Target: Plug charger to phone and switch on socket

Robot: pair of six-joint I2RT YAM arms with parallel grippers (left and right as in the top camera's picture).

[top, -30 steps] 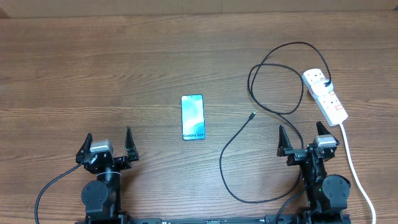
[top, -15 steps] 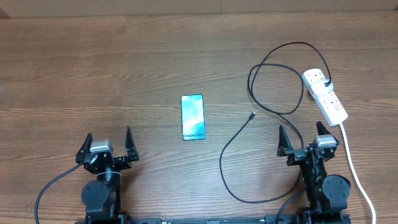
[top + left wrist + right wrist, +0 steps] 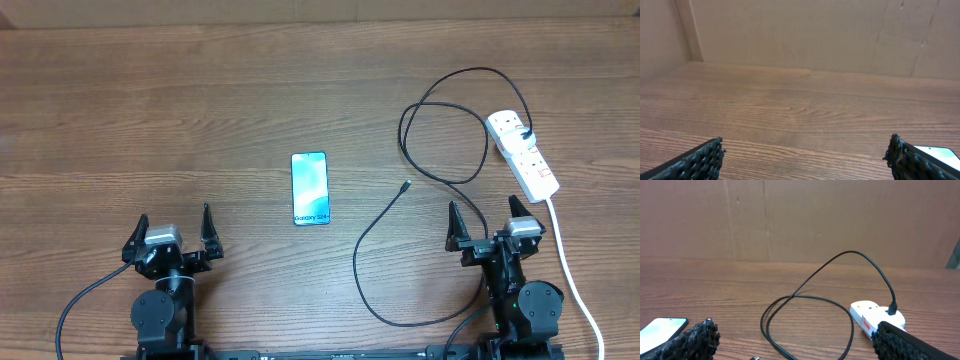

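Parked at 6 o'clock edge of table [image 3: 150,100]: left gripper [image 3: 173,220] and right gripper [image 3: 483,212], jaws wide apart, empty. Phone [image 3: 310,188] flat at centre. Charger [image 3: 384,209] looping at 3 o'clock, plugged into socket [image 3: 524,152] at 2 o'clock.

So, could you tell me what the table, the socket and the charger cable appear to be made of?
The table: wood or wood-look laminate, matte; grain lines run across it.
The socket: white plastic, slightly glossy; smooth moulded body.
The charger: black cable, probably rubber or plastic sheathing, matte; it loops limply.
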